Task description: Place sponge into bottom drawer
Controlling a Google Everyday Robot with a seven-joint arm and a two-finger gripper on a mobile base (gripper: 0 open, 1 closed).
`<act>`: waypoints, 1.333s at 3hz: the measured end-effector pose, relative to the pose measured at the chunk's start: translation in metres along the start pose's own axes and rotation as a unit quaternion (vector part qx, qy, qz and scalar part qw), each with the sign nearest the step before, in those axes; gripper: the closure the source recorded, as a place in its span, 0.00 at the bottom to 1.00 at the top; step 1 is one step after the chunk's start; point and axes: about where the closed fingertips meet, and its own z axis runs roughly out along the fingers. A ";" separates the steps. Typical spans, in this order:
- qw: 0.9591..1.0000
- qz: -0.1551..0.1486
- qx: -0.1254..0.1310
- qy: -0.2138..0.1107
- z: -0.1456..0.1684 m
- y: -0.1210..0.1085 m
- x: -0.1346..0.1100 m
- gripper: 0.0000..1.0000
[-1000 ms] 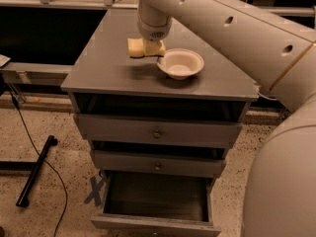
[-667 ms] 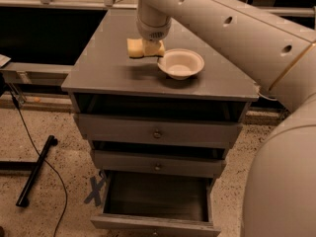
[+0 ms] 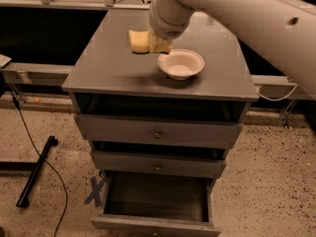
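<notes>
The pale-yellow sponge (image 3: 139, 41) is above the back middle of the grey cabinet's top (image 3: 113, 68), just left of the white bowl (image 3: 180, 63). My gripper (image 3: 159, 44) comes down from the thick white wrist (image 3: 168, 16) and is shut on the sponge's right end, holding it well above the top. The wrist hides most of the gripper. The bottom drawer (image 3: 155, 197) is pulled open at the cabinet's foot, and its inside looks empty.
The two upper drawers (image 3: 157, 132) with small round knobs are nearly closed. My white arm (image 3: 256, 19) crosses the upper right. A black pole and cable (image 3: 34, 172) lie on the speckled floor at the left. A metal rail runs behind the cabinet.
The sponge and the gripper sit slightly higher than before, now well clear of the top. The bowl, the cabinet and the drawers have not moved.
</notes>
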 end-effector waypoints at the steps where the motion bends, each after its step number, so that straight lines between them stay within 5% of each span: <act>1: 0.999 -0.011 0.011 -0.031 -0.034 0.014 -0.005 1.00; 3: 0.995 0.038 -0.030 -0.091 -0.098 0.086 -0.003 1.00; 4: 0.991 0.061 -0.065 -0.102 -0.093 0.130 -0.011 1.00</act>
